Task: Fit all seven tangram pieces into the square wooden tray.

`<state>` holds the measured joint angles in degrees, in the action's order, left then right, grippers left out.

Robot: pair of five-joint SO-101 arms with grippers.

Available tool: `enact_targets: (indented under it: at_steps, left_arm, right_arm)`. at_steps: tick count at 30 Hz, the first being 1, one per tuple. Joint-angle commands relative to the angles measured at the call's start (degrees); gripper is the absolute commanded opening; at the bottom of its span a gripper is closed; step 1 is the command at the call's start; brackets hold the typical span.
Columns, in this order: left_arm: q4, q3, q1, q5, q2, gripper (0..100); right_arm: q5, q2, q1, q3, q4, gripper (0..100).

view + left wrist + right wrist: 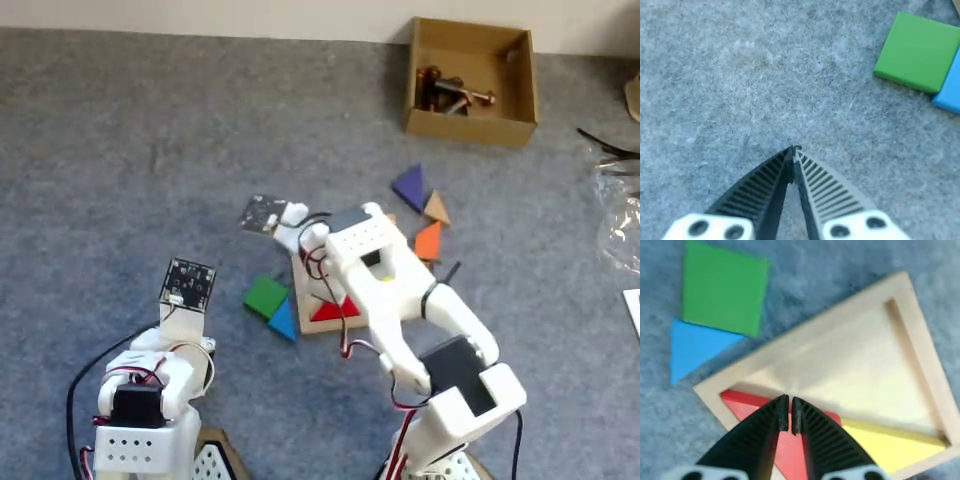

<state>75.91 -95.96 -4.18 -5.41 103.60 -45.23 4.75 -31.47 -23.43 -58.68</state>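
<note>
The square wooden tray (805, 335) lies on grey carpet, partly under the right arm (385, 275) in the high view. A red piece (745, 402) and a yellow piece (890, 445) lie inside it, with bare wood beside them. My right gripper (790, 415) hangs shut and empty just over the red piece's edge. A green square (265, 295) and a blue triangle (283, 322) lie outside the tray's left rim. Purple (410, 185), tan (436, 208) and orange (428, 240) pieces lie beyond the tray. My left gripper (792, 152) is shut over bare carpet, short of the green square (920, 50).
A cardboard box (470, 80) holding small metal parts stands at the back right. Clear plastic packaging (620, 215) lies at the right edge. Open carpet stretches across the left and back of the table.
</note>
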Motion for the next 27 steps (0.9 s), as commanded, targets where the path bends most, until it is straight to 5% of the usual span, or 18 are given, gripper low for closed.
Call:
enact_targets:
  at_steps: [1,17,27]
  left_arm:
    - [0.18,-1.19,1.36,0.44,0.31,1]
    - [0.18,-1.19,1.36,0.44,0.31,1]
    - [0.18,-1.19,1.36,0.44,0.31,1]
  right_arm:
    - [0.44,-0.84,2.07,0.48,-0.75,0.5]
    - [0.88,-1.27,6.02,10.77,-16.57,0.5]
    - [8.09,-1.27,15.87,27.74,-30.9,0.5]
